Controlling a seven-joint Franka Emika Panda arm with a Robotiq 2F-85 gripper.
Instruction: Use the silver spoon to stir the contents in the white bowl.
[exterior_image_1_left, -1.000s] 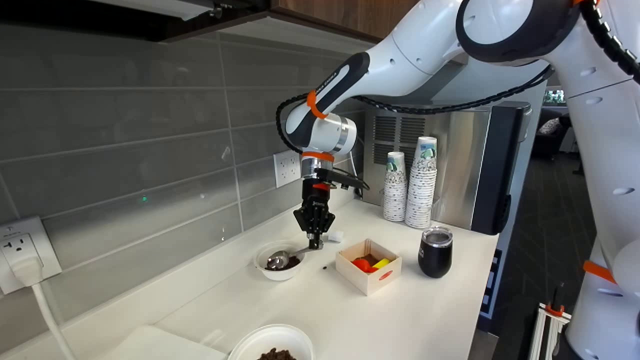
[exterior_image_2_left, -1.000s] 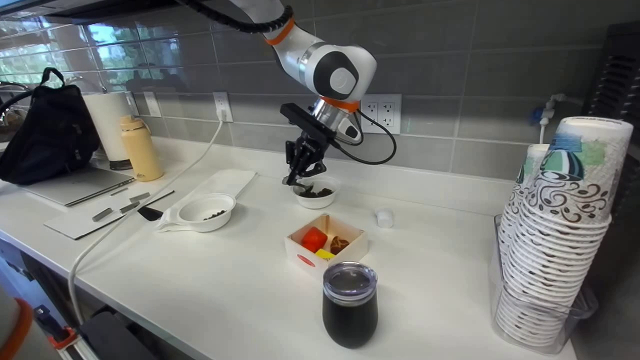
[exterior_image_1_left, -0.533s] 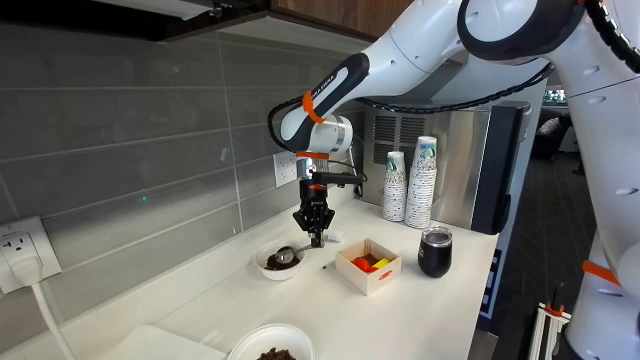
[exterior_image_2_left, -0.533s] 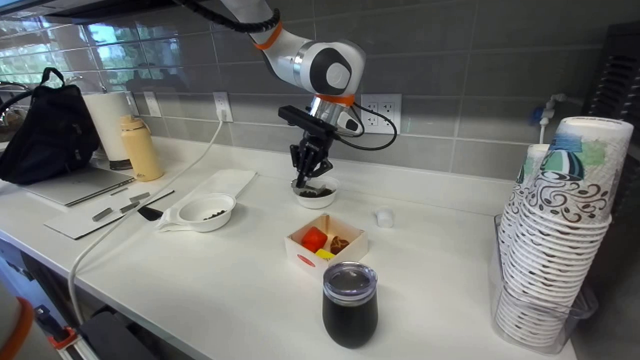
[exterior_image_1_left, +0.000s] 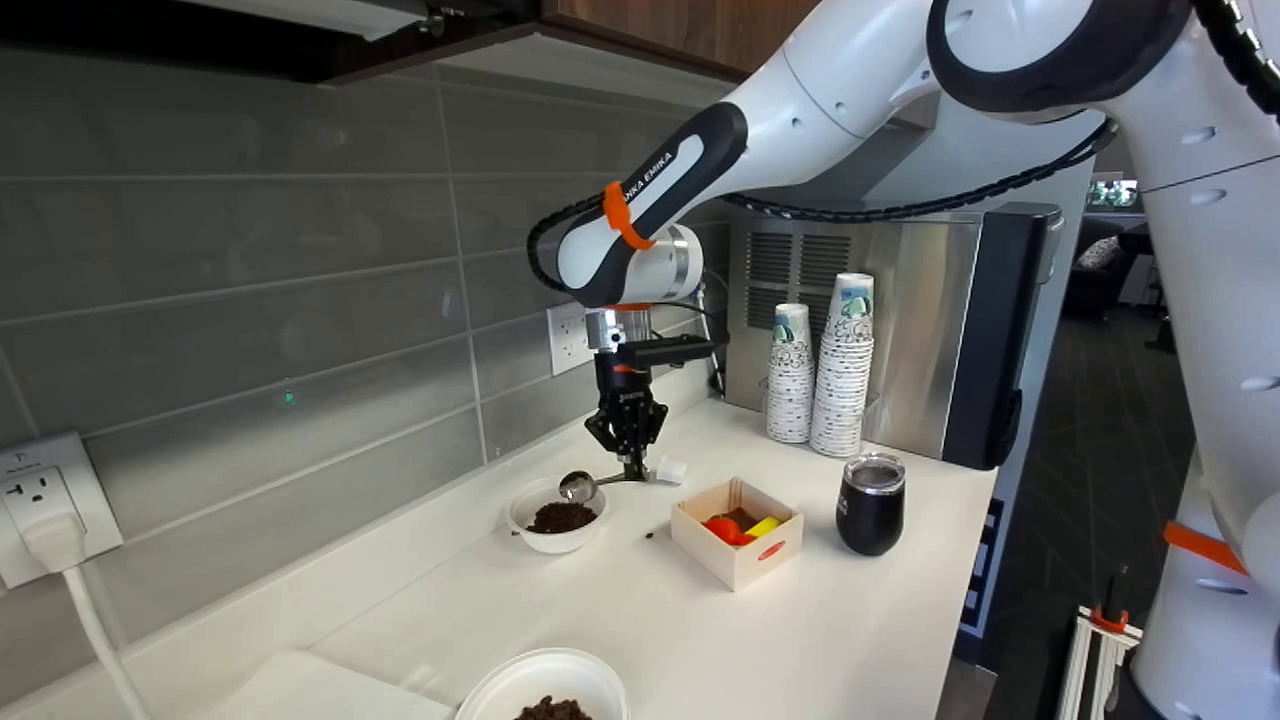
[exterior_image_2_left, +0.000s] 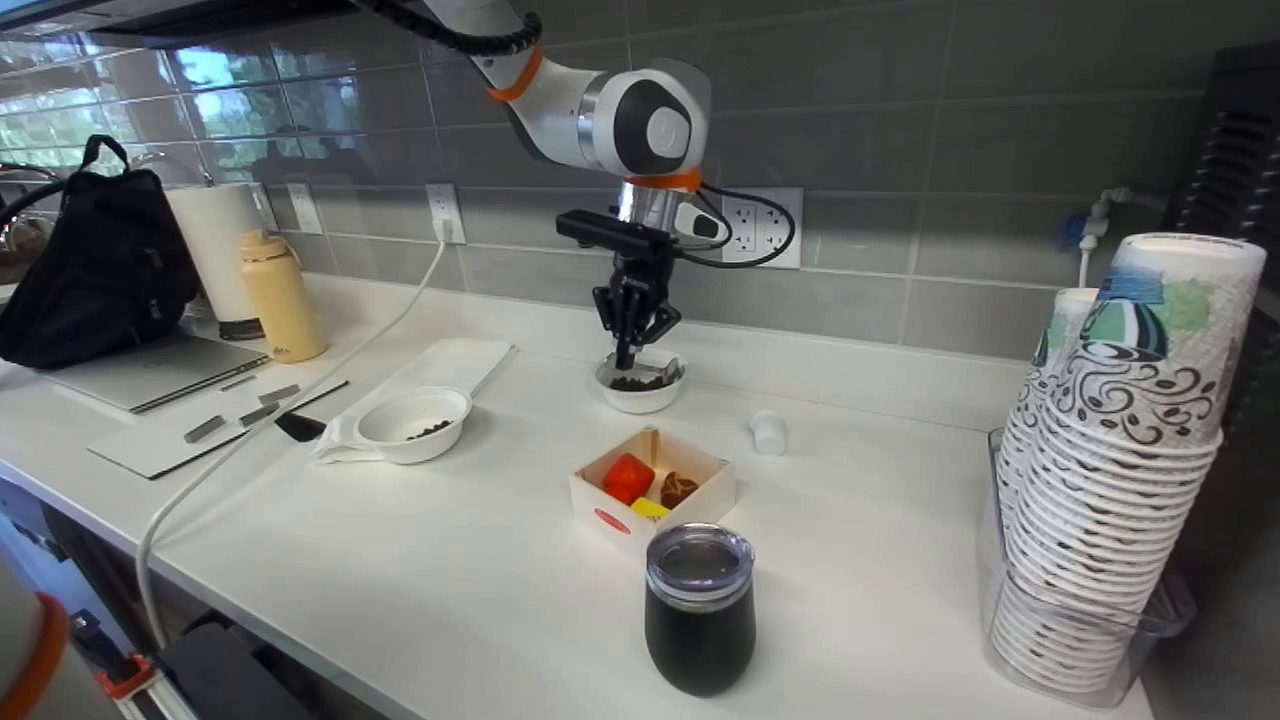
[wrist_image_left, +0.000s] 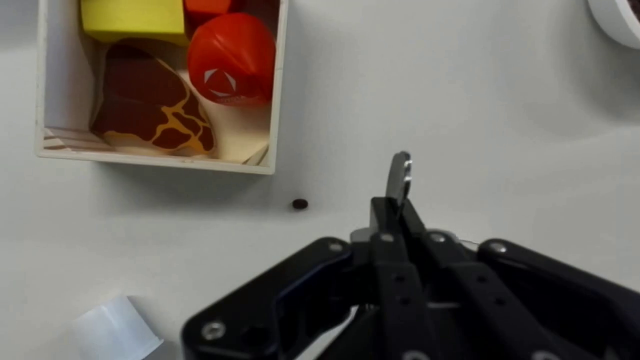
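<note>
There is one tool (exterior_image_1_left: 636, 469), one silver spoon (exterior_image_1_left: 578, 487), one box (exterior_image_1_left: 702, 547), one black tumbler (exterior_image_2_left: 700, 640), one small white cup (exterior_image_2_left: 769, 436), one backpack (exterior_image_2_left: 110, 270), one yellow bottle (exterior_image_2_left: 282, 305) and one paper roll (exterior_image_2_left: 213, 240); there are two white bowls (exterior_image_1_left: 553, 543) and two stacks of paper cups (exterior_image_1_left: 790, 390). In the box: one yellow block (wrist_image_left: 130, 20), one brown piece (wrist_image_left: 142, 92), at least one red piece (wrist_image_left: 232, 55).

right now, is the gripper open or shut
The gripper is shut on the silver spoon: the wrist view shows the handle between its fingers.

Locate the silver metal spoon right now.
In an exterior view, the silver metal spoon is just left of centre, held in the black fingers, its scoop seen overlapping the far rim of the small round white bowl.
</note>
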